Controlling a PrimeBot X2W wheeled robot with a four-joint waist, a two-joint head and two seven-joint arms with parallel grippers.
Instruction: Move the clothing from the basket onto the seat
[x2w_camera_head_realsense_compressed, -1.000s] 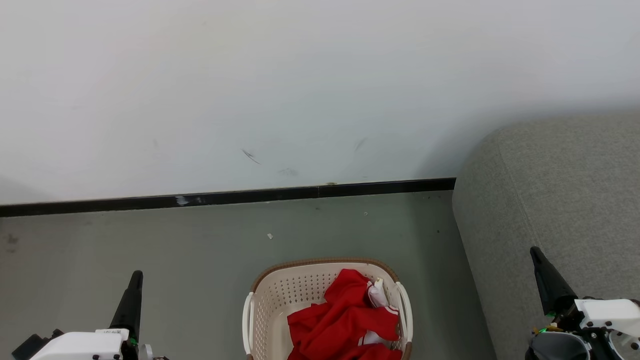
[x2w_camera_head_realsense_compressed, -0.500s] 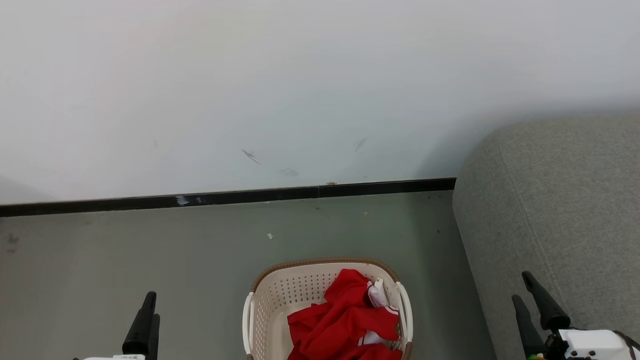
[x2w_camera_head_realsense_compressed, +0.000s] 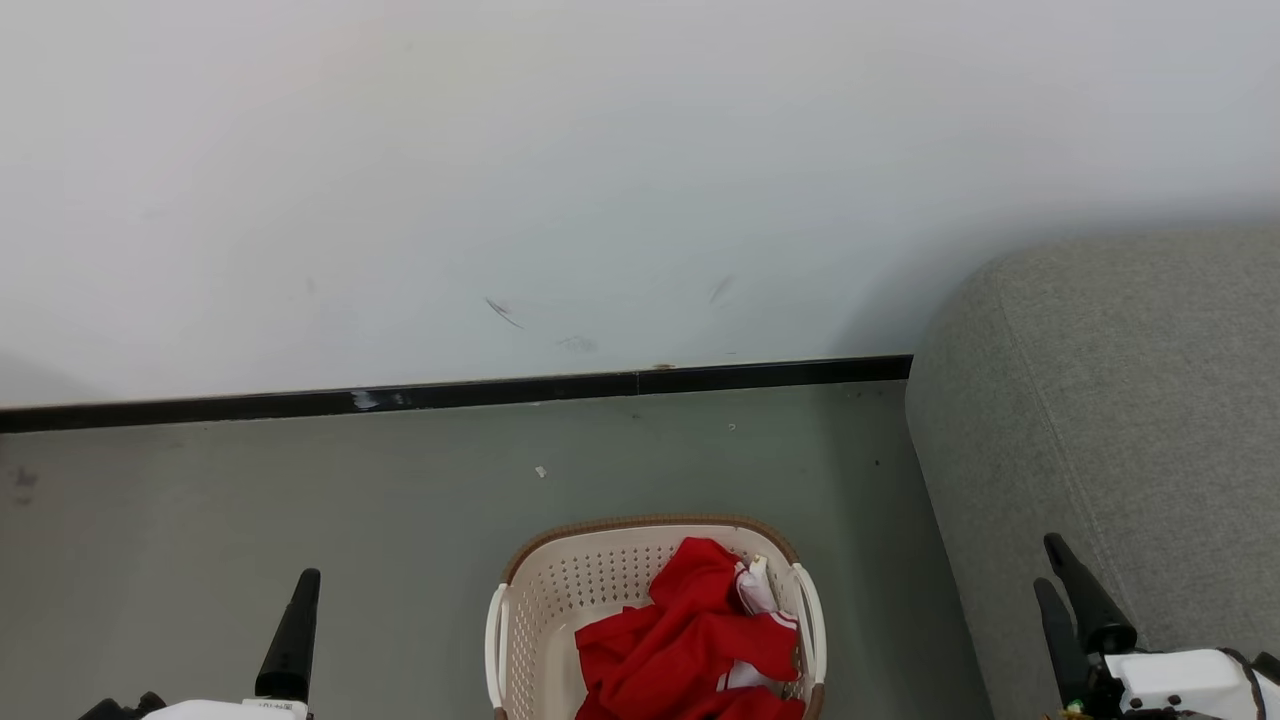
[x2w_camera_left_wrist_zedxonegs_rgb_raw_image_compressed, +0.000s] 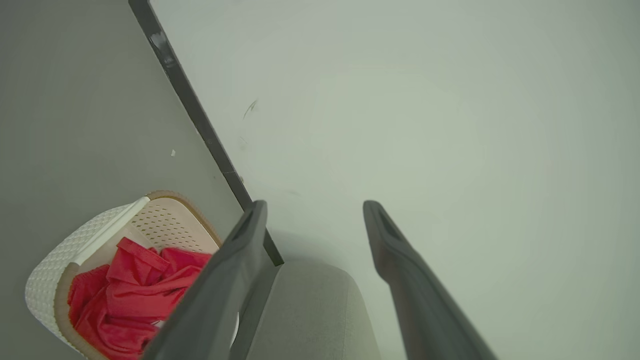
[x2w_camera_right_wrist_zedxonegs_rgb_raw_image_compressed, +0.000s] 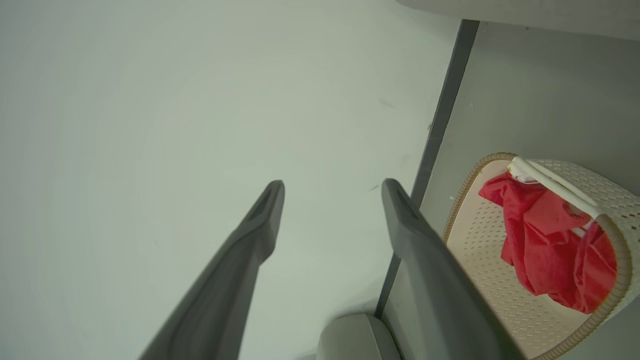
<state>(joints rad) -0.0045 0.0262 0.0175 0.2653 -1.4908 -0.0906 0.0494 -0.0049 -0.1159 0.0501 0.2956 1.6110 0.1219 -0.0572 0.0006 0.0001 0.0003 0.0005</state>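
Left pincer (x2w_camera_left_wrist_zedxonegs_rgb_raw_image_compressed: 315, 204) lowered, parted in wrist view

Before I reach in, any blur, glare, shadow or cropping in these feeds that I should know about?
Head view: sharp, evenly lit, no glare; soft shadow on the wall beside the sofa; laundry basket cut by the bottom edge. Left wrist view: left gripper soft up close, clothing legible. Right wrist view: right gripper likewise soft.
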